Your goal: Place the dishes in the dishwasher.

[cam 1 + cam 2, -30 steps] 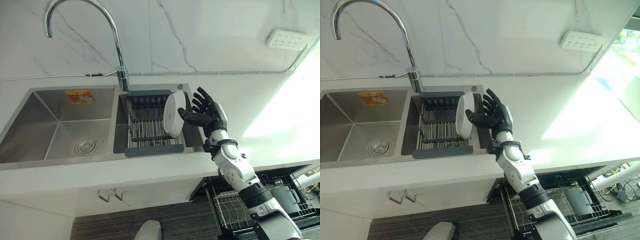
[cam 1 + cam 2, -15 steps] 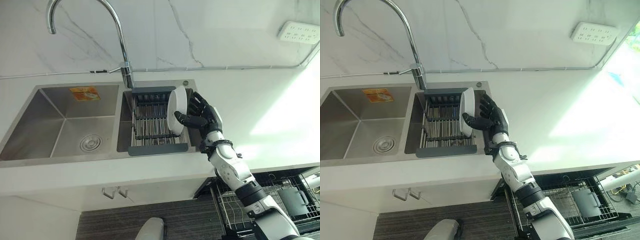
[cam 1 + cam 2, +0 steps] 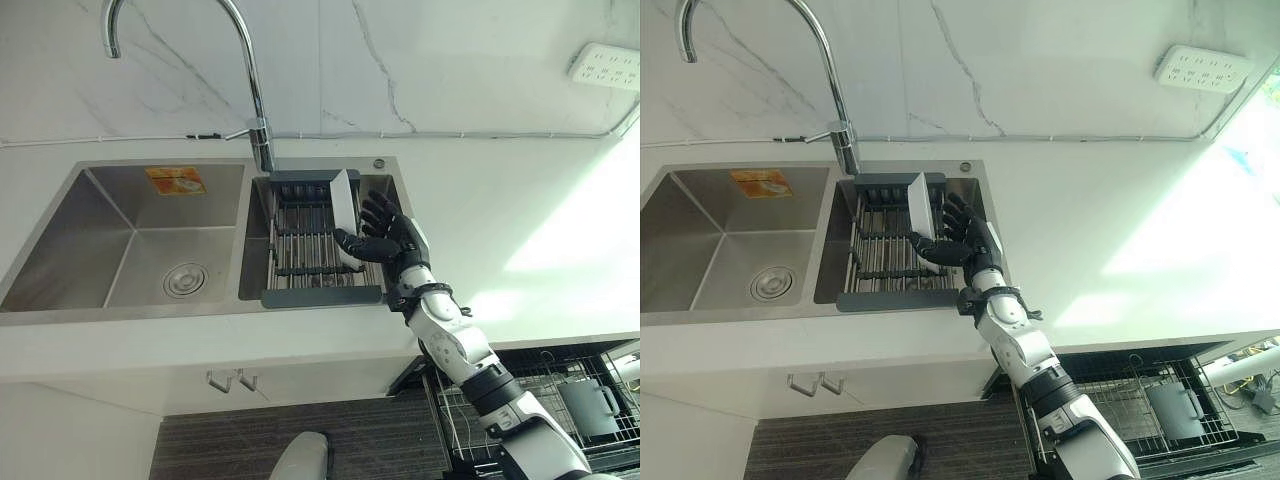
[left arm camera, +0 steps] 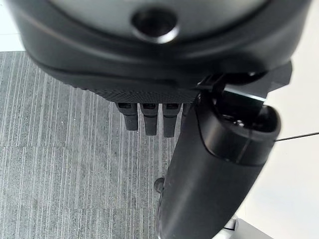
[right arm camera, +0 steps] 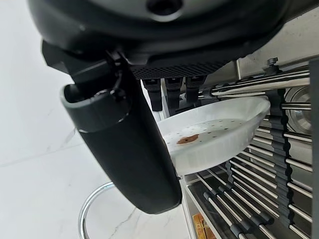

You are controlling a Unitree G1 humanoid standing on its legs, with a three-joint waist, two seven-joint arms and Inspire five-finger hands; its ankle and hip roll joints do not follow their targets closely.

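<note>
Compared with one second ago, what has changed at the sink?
The right hand has moved around the white dish standing in the drying rack: its thumb now lies across the face and its fingers behind, not yet gripping it. The dish has turned more edge-on. The left hand hangs idle over the floor.

Strong daylight is admitted from the right, so that the white counter (image 3: 520,230) is washed out to glare there and a pale greenish tint is cast near the wall socket (image 3: 607,66). Soft reflections are carried by the steel sink (image 3: 130,250) and the curved tap (image 3: 235,60), and only faint shadows are thrown below the counter edge. In the wrist views the near hand casings are rendered dark and blurred, while the plate (image 5: 214,137) is lit evenly.
</note>
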